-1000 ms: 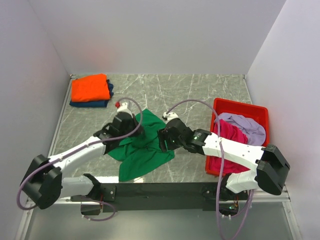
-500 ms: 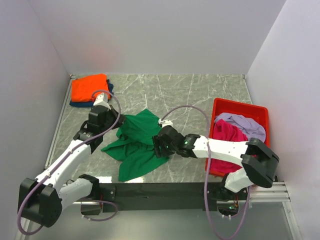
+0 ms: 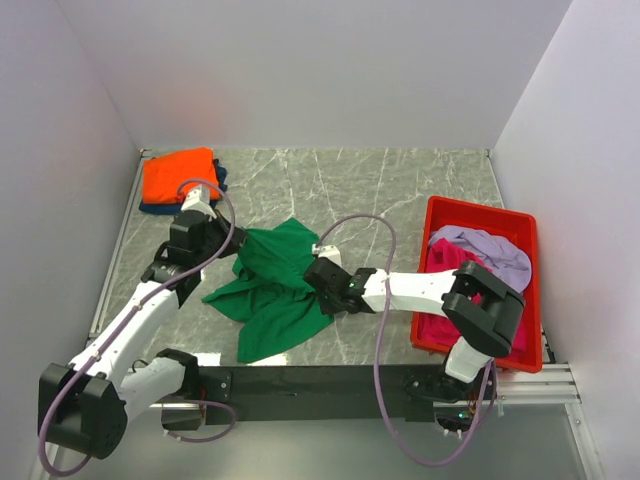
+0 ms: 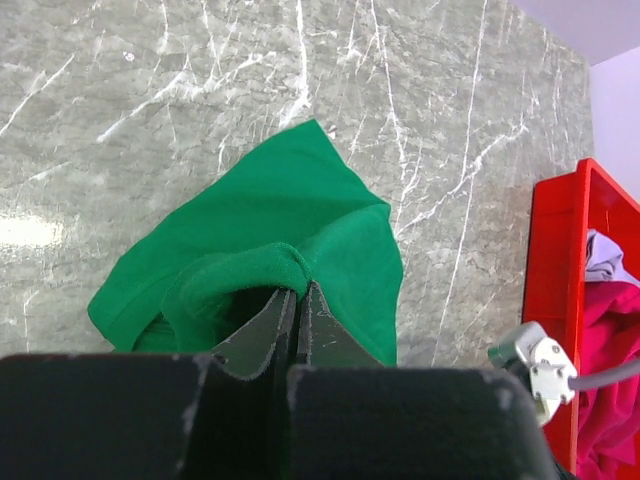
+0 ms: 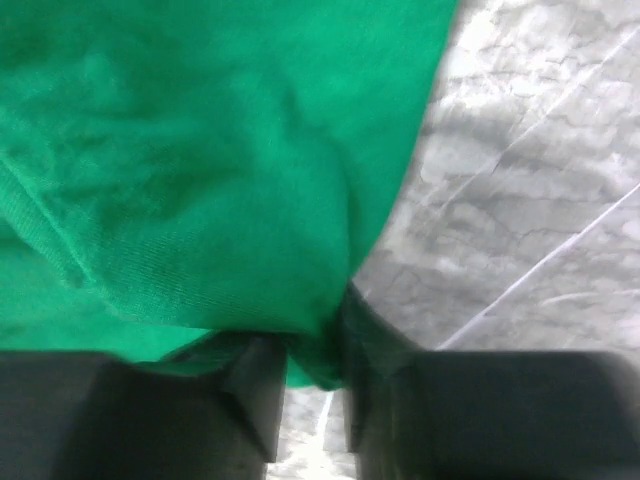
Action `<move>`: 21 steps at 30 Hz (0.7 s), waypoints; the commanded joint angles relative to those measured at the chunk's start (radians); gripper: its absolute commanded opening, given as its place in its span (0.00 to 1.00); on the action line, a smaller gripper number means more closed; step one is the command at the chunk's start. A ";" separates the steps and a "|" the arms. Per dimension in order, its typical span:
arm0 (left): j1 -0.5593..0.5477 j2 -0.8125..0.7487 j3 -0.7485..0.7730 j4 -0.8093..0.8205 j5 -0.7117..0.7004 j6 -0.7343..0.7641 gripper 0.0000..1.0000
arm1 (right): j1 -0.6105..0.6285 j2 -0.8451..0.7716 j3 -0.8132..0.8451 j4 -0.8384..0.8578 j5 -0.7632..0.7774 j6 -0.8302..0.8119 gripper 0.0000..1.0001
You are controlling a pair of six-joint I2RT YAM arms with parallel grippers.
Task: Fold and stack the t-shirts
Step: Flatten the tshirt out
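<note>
Red bin [image 3: 480, 212] is sitting right, orange t-shirt [image 3: 178, 177] far-left. I'm seeing the green t-shirt [image 3: 280, 290] running far-to-near, left gripper [image 4: 297, 296] pinching it; right gripper's [image 5: 312, 400] hold I cannot tell.

The green t-shirt [image 3: 275, 290] lies crumpled and unfolded on the table [image 3: 400, 190], left of its middle and reaching toward the near edge, one part bunched up into a raised ridge. The orange t-shirt [image 3: 180, 175] sits folded flat in the far left corner, stacked on the folded navy t-shirt [image 3: 200, 207], which shows along its near and right sides. In the red bin [image 3: 480, 210] at the right edge, the magenta t-shirt [image 3: 455, 265] lies heaped, with the lilac t-shirt [image 3: 495, 250] rumpled just beside it at the far end.
</note>
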 commanded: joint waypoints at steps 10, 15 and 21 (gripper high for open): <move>0.006 -0.282 0.224 -0.227 -0.053 0.071 0.00 | 0.018 -0.390 0.110 -0.326 0.278 -0.028 0.00; 0.006 -0.307 0.282 -0.239 -0.056 0.072 0.01 | 0.016 -0.581 0.153 -0.377 0.261 -0.093 0.00; 0.006 -0.132 0.218 -0.117 -0.056 0.050 0.00 | -0.026 -0.569 0.142 -0.302 0.238 -0.169 0.00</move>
